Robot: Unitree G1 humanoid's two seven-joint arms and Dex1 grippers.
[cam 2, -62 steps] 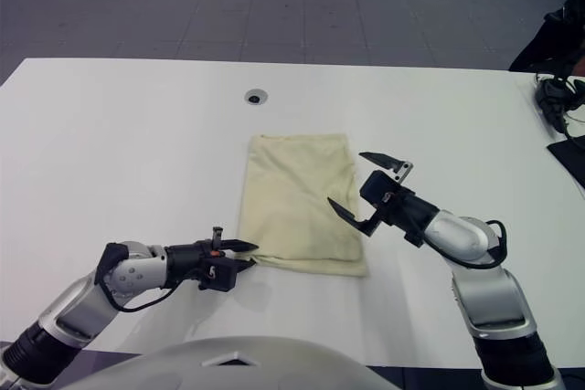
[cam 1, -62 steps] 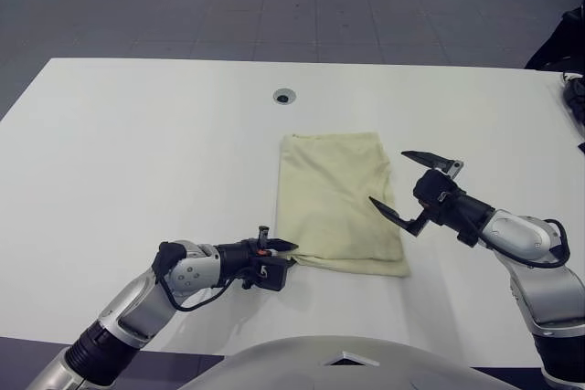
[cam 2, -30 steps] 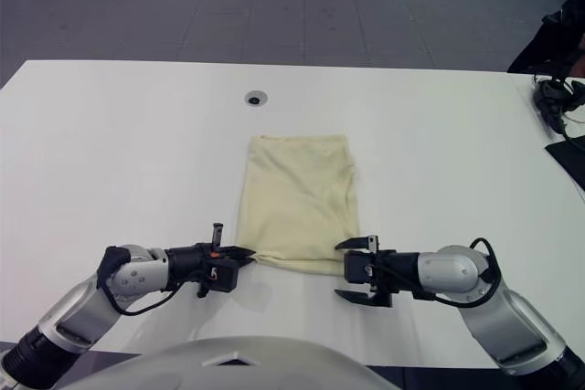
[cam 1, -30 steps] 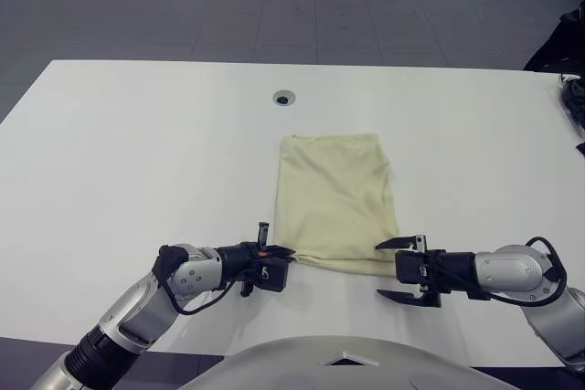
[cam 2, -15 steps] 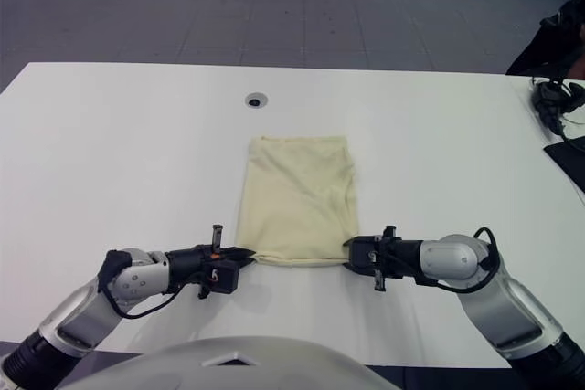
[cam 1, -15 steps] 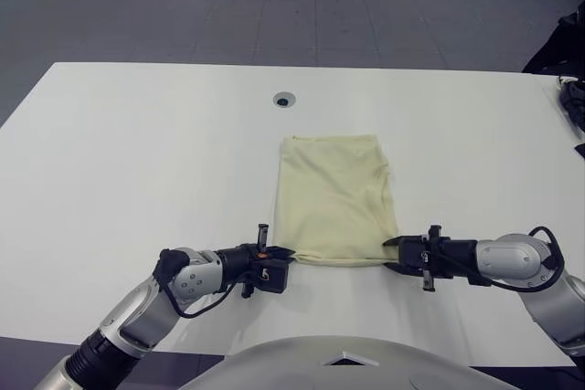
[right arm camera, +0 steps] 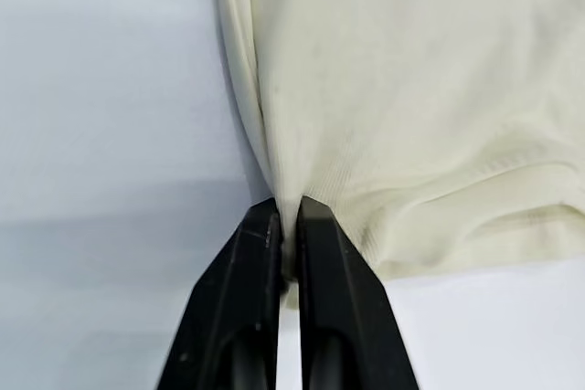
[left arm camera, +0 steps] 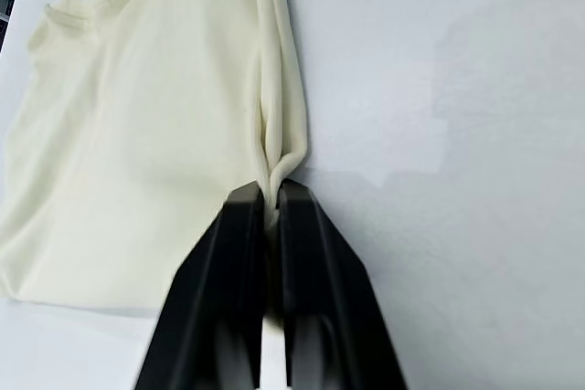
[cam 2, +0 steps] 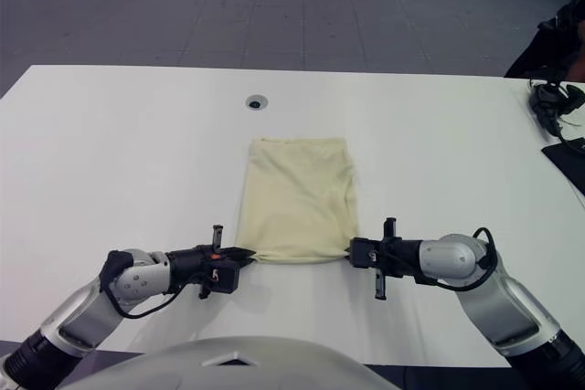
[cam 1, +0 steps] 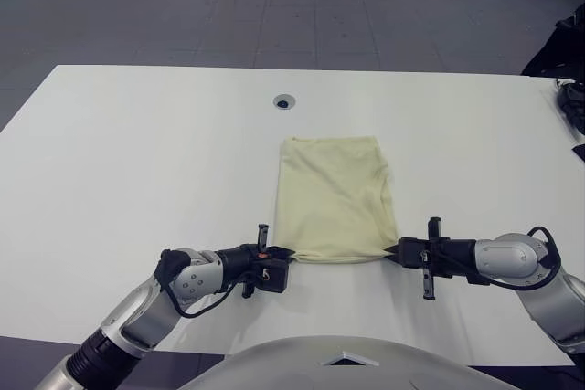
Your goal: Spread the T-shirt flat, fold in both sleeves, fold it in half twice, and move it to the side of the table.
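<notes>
Left eye view: the folded T-shirt (cam 1: 334, 198) lies mid-table (cam 1: 137, 162); the left gripper (cam 1: 291, 254) is clamped on its near left corner, the right gripper (cam 1: 391, 249) on its near right corner.

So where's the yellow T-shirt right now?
In the head views the T-shirt lies folded in the middle of the table, nearer the robot than the small round hole, its near corners pinched by the left tool and right tool.
</notes>
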